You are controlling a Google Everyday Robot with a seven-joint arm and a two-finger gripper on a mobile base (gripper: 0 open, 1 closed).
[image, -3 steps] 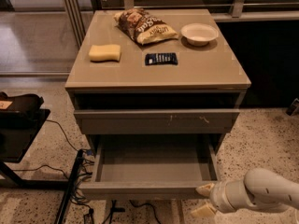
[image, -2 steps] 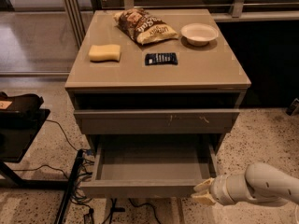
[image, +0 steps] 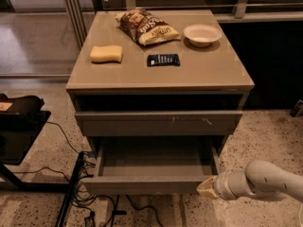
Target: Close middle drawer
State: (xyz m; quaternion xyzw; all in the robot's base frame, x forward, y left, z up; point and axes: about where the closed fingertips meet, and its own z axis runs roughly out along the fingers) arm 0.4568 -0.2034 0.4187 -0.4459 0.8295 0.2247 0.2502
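The middle drawer (image: 142,185) is pulled far out of the grey-taupe cabinet (image: 161,79), and its inside is empty. Its plain front panel faces me low in the camera view. Above it, the drawer front with pale scratch marks (image: 158,123) stands slightly out. My gripper (image: 204,187) reaches in from the lower right on a pale arm (image: 265,179). Its tip is at the right end of the middle drawer's front panel, touching it or very close.
On the cabinet top lie a yellow sponge (image: 106,54), a chip bag (image: 147,26), a dark snack bar (image: 163,59) and a white bowl (image: 202,34). Black equipment (image: 19,122) and cables (image: 80,193) are on the floor at left.
My gripper has moved a little forward to the right end of the drawer's front panel. The drawer has moved slightly inward.
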